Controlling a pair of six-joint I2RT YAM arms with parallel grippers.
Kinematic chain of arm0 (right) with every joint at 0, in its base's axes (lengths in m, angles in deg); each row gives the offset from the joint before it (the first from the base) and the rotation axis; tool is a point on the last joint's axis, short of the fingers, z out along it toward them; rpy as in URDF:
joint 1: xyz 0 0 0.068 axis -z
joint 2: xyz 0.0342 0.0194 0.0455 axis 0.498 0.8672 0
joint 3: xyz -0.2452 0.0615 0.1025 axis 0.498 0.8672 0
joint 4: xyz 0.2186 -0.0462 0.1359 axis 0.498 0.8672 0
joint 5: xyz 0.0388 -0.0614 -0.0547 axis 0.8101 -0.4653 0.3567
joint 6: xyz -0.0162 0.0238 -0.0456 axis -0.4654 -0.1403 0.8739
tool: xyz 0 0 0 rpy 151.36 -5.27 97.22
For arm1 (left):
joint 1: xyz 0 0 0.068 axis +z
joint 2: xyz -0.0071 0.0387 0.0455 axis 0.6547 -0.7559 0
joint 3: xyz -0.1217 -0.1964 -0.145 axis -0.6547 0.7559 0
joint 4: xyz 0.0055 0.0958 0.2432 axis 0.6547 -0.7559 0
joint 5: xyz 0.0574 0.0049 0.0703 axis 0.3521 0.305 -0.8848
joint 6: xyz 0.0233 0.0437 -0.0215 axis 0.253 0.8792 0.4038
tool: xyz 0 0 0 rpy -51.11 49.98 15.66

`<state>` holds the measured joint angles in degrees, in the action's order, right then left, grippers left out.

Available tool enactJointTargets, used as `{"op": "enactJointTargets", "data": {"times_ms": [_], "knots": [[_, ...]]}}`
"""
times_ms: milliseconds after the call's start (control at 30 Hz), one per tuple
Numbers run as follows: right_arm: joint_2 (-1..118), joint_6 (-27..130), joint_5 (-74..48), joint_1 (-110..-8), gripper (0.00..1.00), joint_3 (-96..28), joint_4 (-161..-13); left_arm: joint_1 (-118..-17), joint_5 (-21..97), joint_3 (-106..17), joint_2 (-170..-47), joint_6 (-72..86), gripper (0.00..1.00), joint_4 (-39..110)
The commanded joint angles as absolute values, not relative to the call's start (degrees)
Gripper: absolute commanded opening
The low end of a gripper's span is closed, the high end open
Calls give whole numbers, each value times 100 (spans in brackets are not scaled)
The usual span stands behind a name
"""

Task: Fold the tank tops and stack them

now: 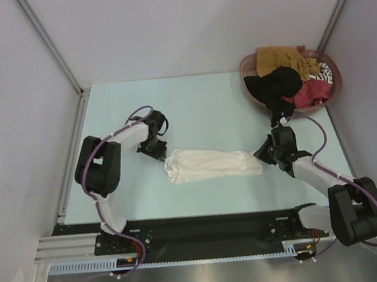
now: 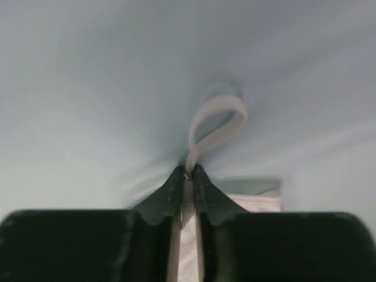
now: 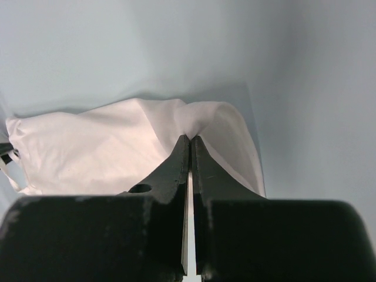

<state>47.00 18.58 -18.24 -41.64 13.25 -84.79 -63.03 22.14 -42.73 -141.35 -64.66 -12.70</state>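
L gripper & R gripper each clamped on opp. ends of white tank top, flat btwn them

The left arm bends up and back down. The left gripper sits low, jaws squeezed on a strap of the white tank top. The right arm reaches in low too (elbow out), and the right gripper pinches the other end.

Left arm and right arm show black joints, white links, purple cables.
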Motion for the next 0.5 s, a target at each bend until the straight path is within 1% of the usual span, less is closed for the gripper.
{"op": "enactJointTargets", "data": {"times_ms": [0, 33, 133, 300, 400, 467], "knots": [[4448, 1785, -1709, -4147, 0, 1372, -8696, -6270, 2017, -4135, -14837, -6320, 11, -2235], [4430, 1794, -1709, -4139, 0, 1381, -8688, -6261, 2009, -4197, -14863, -6381, 0, -2349], [4343, 1803, -1692, -4138, 0, 1416, -8661, -6261, 1807, -4311, -14820, -6382, 0, -2516], [4237, 1733, -1639, -4147, 0, 1557, -8705, -6235, 1096, -4698, -14819, -6181, 0, -2807], [4184, 1654, -1639, -4217, 0, 1689, -8670, -6129, 928, -5207, -15170, -5785, 0, -3192], [4175, 1583, -1875, -4322, 0, 1715, -8539, -6129, 788, -5603, -15416, -5802, 0, -3413]]}}
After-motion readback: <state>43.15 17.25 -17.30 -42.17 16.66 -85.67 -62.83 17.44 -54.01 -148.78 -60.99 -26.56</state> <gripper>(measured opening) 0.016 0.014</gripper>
